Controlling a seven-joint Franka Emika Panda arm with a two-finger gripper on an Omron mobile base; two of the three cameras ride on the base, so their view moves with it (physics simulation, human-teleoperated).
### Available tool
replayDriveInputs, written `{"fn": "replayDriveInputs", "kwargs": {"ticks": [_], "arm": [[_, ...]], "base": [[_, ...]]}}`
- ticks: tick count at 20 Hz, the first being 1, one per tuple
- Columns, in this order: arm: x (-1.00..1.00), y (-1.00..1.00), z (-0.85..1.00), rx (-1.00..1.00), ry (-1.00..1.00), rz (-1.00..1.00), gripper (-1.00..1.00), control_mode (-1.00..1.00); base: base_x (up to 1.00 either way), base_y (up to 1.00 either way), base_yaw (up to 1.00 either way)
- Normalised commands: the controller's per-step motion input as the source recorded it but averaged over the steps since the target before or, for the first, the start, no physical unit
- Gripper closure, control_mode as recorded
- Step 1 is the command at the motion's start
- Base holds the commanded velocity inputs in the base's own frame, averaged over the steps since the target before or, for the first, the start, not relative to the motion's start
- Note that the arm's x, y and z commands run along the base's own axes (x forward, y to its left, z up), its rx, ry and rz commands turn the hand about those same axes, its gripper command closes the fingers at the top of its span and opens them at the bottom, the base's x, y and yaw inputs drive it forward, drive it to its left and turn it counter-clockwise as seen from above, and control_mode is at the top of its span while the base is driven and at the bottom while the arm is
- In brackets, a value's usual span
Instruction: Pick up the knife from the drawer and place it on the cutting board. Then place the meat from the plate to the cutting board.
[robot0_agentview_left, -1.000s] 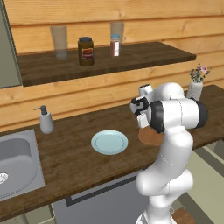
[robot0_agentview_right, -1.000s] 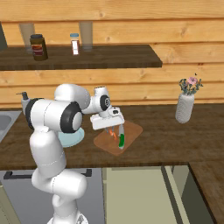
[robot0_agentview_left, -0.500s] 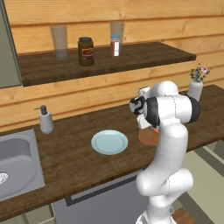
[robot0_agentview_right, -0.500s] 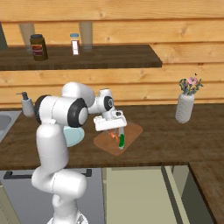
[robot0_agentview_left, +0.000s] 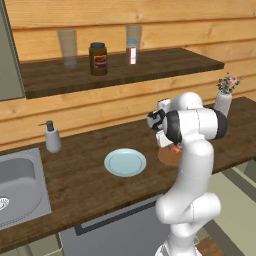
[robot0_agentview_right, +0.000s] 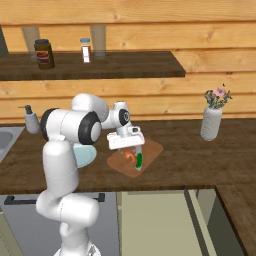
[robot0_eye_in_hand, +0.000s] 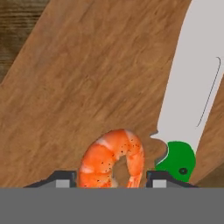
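A reddish-brown wooden cutting board (robot0_eye_in_hand: 100, 78) shows fine matt grain at centre frame, carrying a glossy, speckled orange meat (robot0_eye_in_hand: 114, 157) piece and a knife (robot0_eye_in_hand: 192, 92) with a smooth pale matt blade and shiny green plastic-looking handle. The dark wooden table (robot0_agentview_left: 75, 175) appears plank-grained; at its middle lies a smooth light blue plate (robot0_agentview_left: 125, 162), by a matt grey sink (robot0_agentview_left: 20, 185) at left.

Dark wooden counter (robot0_agentview_left: 85, 175): plate (robot0_agentview_left: 125, 162), cutting board (robot0_agentview_right: 150, 150).
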Motion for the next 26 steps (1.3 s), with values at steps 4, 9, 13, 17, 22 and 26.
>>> {"fn": "replayDriveInputs", "kwargs": {"ticks": [4, 9, 13, 17, 22, 26], "arm": [[-0.26, 0.0, 0.03, 0.0, 0.0, 0.0, -1.0, -1.0], [-0.37, 0.0, 0.38, 0.0, -0.01, 0.0, -1.0, -1.0], [-0.47, 0.0, 0.39, 0.0, -0.01, 0.0, -1.0, -1.0], [-0.51, 0.0, 0.29, 0.0, -0.02, 0.0, -1.0, -1.0], [-0.61, 0.0, 0.16, 0.0, -0.01, 0.0, -1.0, -1.0], [-0.54, 0.0, 0.16, 0.0, -0.01, 0.0, -1.0, -1.0]], "base": [[0.0, 0.0, 0.0], [0.0, 0.0, 0.0], [0.0, 0.0, 0.0], [0.0, 0.0, 0.0], [0.0, 0.0, 0.0], [0.0, 0.0, 0.0]]}}
